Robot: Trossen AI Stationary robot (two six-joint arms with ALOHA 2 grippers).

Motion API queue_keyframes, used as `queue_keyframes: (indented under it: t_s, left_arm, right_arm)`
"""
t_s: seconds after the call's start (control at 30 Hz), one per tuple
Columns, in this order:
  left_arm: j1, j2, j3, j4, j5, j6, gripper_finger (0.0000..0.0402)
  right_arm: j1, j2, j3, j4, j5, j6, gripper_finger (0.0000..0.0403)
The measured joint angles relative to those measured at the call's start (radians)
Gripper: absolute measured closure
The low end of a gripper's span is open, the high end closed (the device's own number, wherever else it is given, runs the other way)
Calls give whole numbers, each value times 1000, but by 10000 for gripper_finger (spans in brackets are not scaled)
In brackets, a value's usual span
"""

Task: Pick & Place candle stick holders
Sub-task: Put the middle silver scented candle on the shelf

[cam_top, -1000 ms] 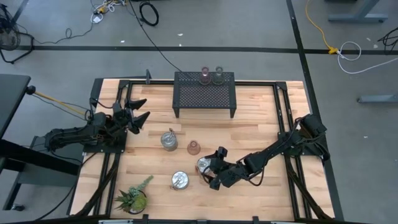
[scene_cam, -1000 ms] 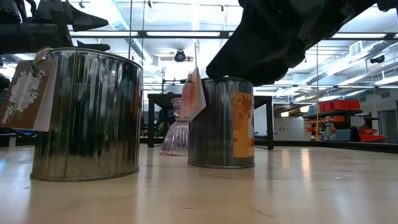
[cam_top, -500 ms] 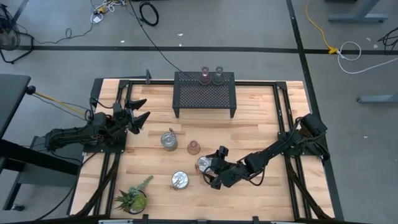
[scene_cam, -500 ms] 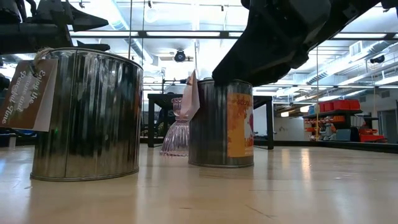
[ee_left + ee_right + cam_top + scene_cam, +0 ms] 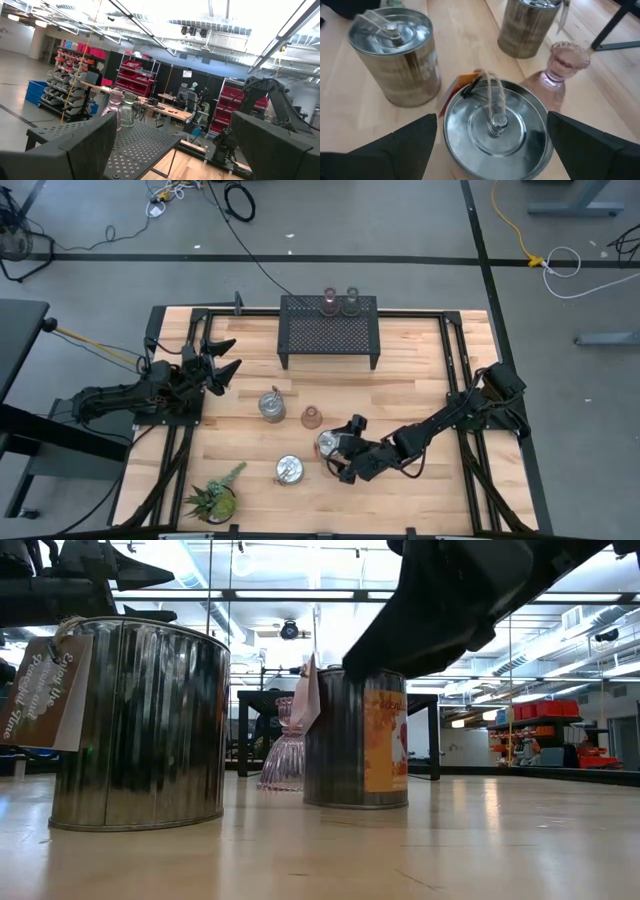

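Right gripper (image 5: 490, 145) hangs directly over the silvery holder (image 5: 492, 127) at front-centre table, fingers spread either side, nothing gripped. Tin looks rigid, light, smooth-walled: likely slippery, so clamp across the body below the lid rim. Pink glass holder (image 5: 555, 75) just beside it: fragile. Left gripper (image 5: 218, 366) waits, spread, left side.

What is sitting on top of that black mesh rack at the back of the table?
Two small tinted glass holders stand side by side on the black mesh rack: a pinkish cup and an olive cup. Nothing else shows on its top. Whatever lies beneath the rack is hidden from above.
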Motion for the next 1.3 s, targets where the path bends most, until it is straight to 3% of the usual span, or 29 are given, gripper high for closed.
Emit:
queue_keyframes:
  t_s: [0.87, 1.3]
  left_arm:
    - [0, 0, 0, 0, 0, 0, 12]
    - [0, 0, 0, 0, 0, 0, 12]
  right_arm:
    - [-11, -3, 3, -76, 20, 61, 28]
    - [-34, 45, 3, 12, 14, 62, 28]
